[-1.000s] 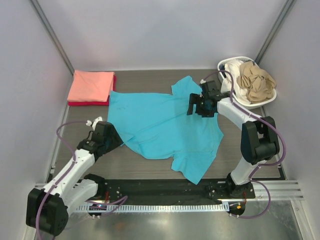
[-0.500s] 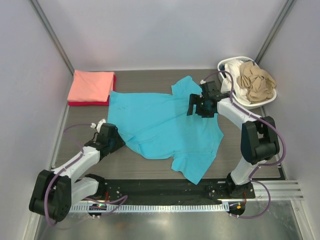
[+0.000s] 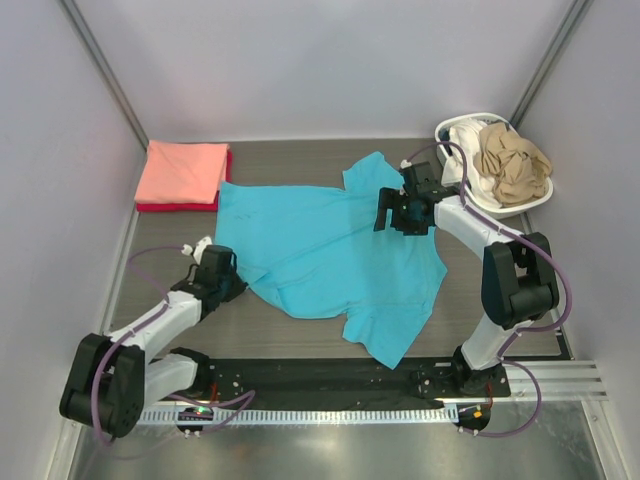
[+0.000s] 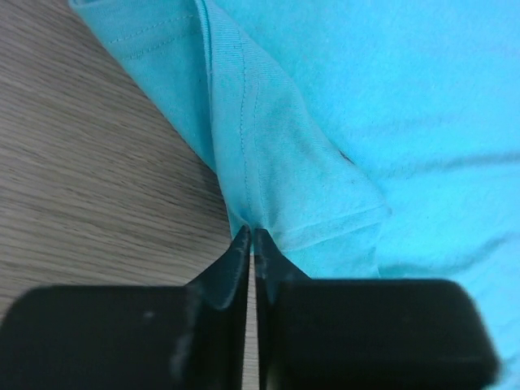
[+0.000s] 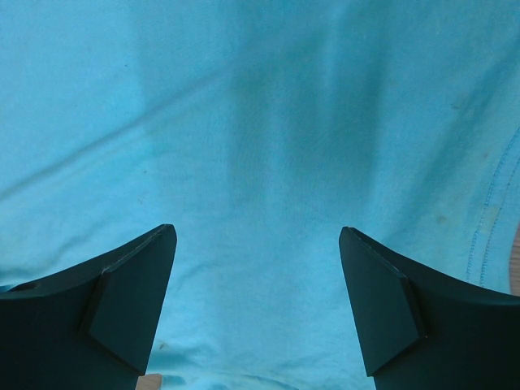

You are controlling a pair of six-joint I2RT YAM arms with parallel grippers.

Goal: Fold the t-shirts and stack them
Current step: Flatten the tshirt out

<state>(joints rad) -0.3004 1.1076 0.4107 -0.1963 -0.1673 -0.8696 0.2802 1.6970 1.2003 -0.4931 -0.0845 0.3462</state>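
You had the turquoise shirt [image 3: 330,250] spread unfolded at centre. The tan shirt [image 3: 512,165] and white shirt [image 3: 465,140] waited in the basket [image 3: 523,209]. Only the pink shirt [image 3: 183,170] and the red shirt [image 3: 160,207] under it were stacked. Your right gripper [image 5: 256,234] hung spread over the turquoise cloth, and your left gripper [image 4: 250,236] pinched its hem corner.

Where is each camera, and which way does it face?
Top external: above, behind the robot, facing down on the table; both arms show.
Left wrist: on the left arm, facing down its left tool, shut on the shirt edge.
Right wrist: facing down past the open right tool onto the shirt.
Shared: all show the shirt.
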